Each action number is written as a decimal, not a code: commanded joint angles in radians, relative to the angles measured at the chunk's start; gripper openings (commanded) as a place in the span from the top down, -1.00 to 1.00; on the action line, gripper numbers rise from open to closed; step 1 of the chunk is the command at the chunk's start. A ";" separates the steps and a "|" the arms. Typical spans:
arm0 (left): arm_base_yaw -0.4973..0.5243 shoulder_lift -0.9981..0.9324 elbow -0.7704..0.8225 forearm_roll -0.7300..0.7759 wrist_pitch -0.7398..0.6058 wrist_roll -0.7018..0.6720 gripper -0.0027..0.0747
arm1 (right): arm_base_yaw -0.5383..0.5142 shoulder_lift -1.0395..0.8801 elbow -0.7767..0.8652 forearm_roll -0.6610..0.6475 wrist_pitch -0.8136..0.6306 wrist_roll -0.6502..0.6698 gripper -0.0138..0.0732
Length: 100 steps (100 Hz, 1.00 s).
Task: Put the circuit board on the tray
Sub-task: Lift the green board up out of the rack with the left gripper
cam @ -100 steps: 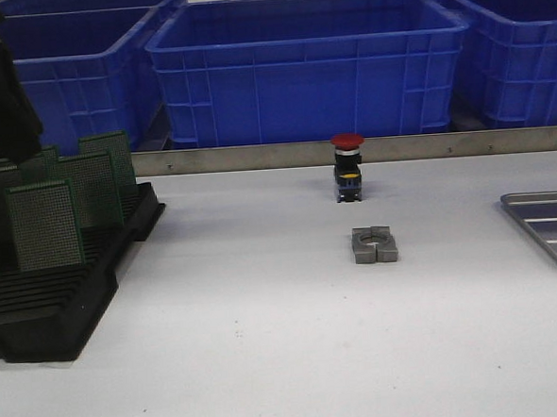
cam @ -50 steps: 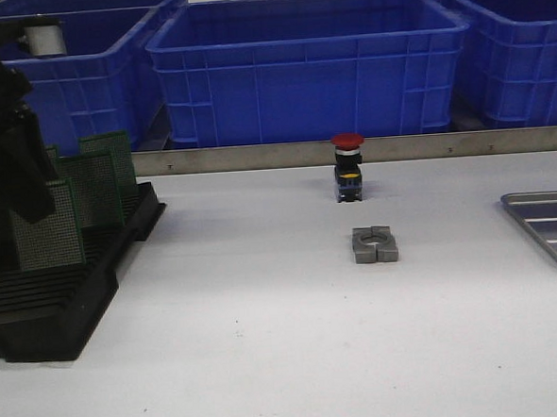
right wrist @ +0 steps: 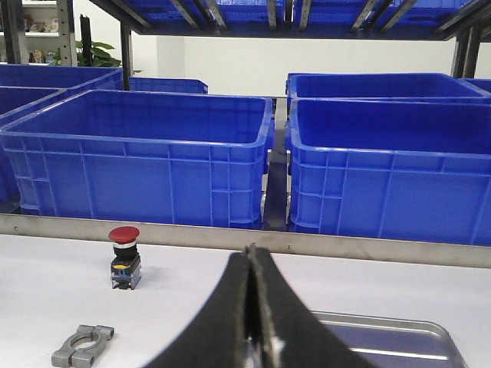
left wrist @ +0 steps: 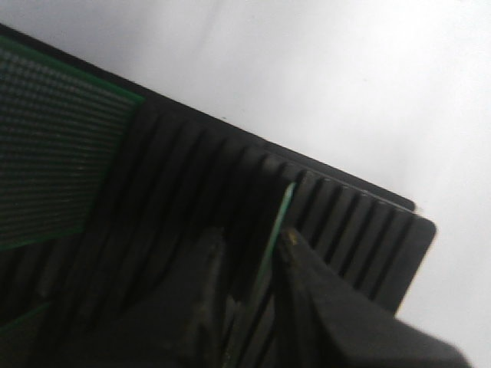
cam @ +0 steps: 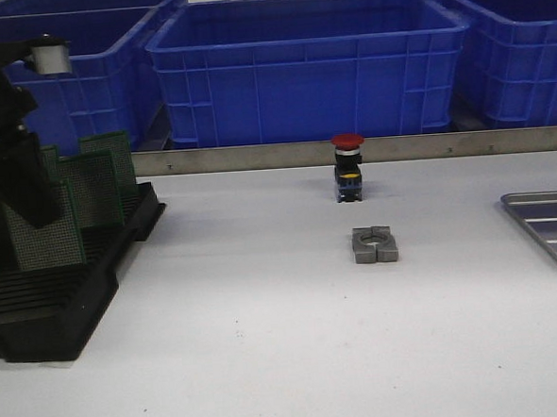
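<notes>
I see the crates [cam: 308, 65] along the back, then the rack [cam: 66, 288] on my left with boards standing on edge in its slots, and the tray [cam: 549, 225] well apart at the far right, bare. My left gripper [left wrist: 249, 295] straddles the top edge of one board [left wrist: 272, 245], a finger either side; the jaws look narrowly parted, and I cannot tell whether they pinch yet. The board reads thin, light and stiff, likely brittle at corners, so I judge a grip near the middle of its top edge and a straight lift out of the slot is safest. My right gripper [right wrist: 252, 307] is closed with nothing in it, near the tray.
</notes>
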 commanded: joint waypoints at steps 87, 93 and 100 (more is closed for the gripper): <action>-0.041 -0.264 -0.097 -0.123 0.047 -0.073 0.98 | -0.003 -0.022 -0.012 0.000 -0.080 0.001 0.84; -0.074 -0.298 -0.097 -0.129 0.047 -0.075 0.98 | -0.003 -0.022 -0.012 0.000 -0.080 0.001 0.84; -0.127 -0.338 -0.095 -0.129 0.047 -0.091 0.98 | -0.003 -0.022 -0.012 0.000 -0.080 0.001 0.84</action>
